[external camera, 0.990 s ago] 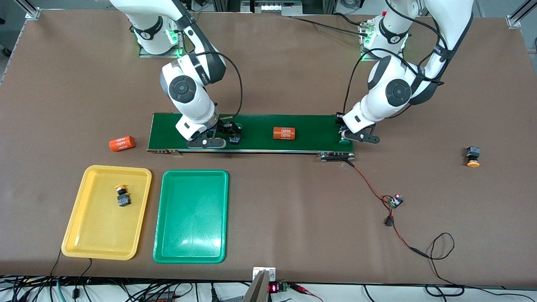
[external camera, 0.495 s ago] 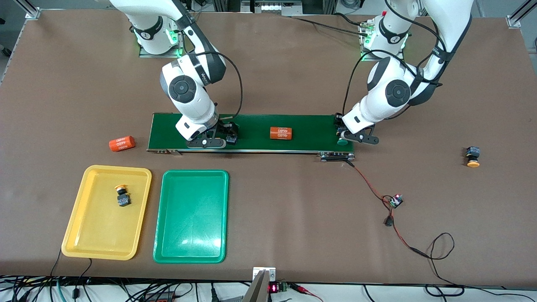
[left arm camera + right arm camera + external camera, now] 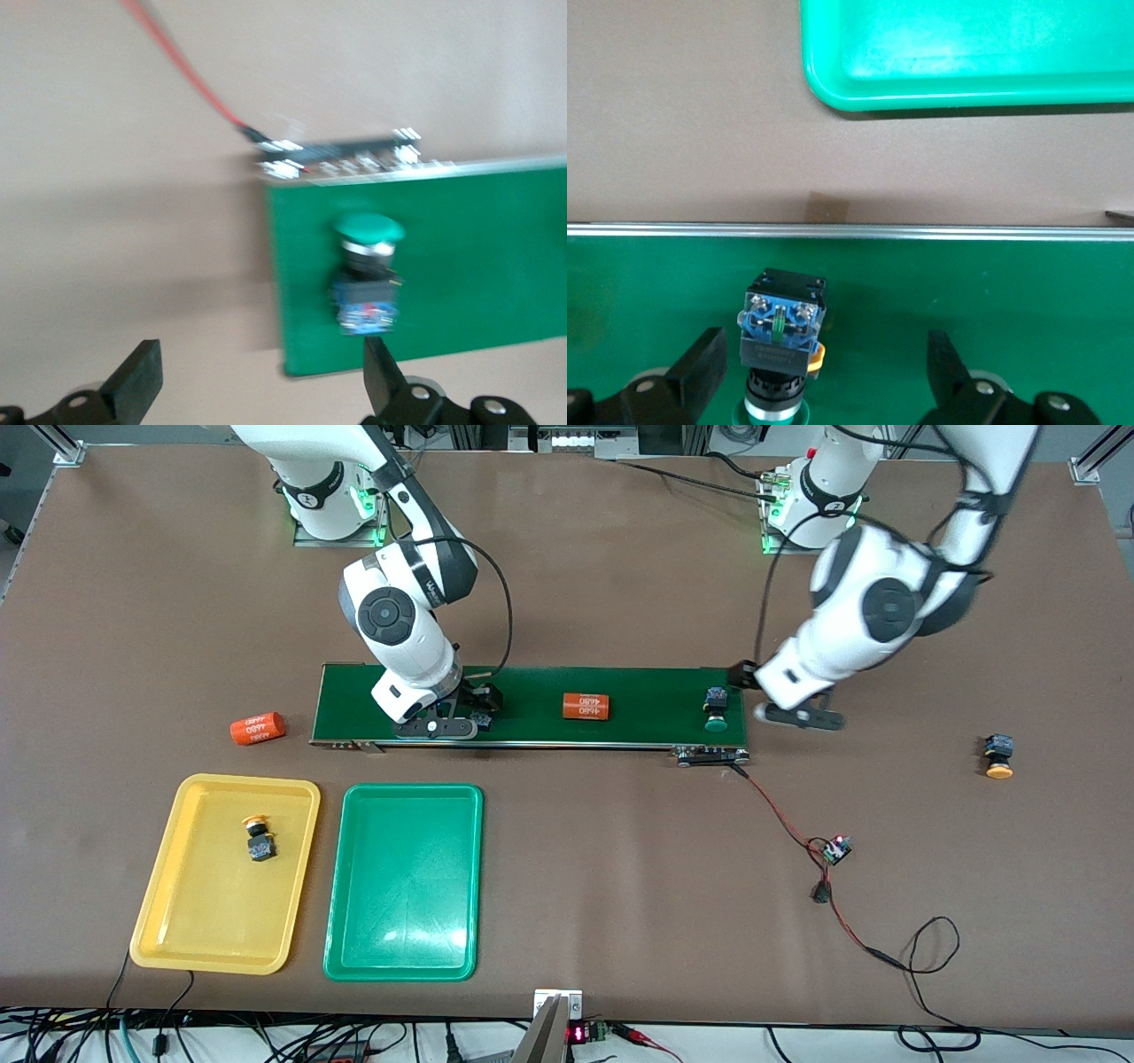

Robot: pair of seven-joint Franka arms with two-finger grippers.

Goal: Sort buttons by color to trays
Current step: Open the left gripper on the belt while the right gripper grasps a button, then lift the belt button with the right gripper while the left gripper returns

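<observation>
The front view looks down from high across the brown worktop [image 3: 567, 558], facing both arm bases along the frame's top. Each wrist view looks close down past its own claw. The left wrist view shares the long dark-green conveyor belt's [image 3: 532, 707] [image 3: 461, 266] end with the front view; the right wrist view shares the belt [image 3: 966, 283] and the shallow green plastic tray's [image 3: 405, 957] [image 3: 966, 88] edge.

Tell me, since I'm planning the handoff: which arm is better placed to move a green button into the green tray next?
Right. The right gripper hangs over the conveyor belt with open fingers straddling a green button, and the green tray lies just in front. The left gripper is off the belt's other end.
</observation>
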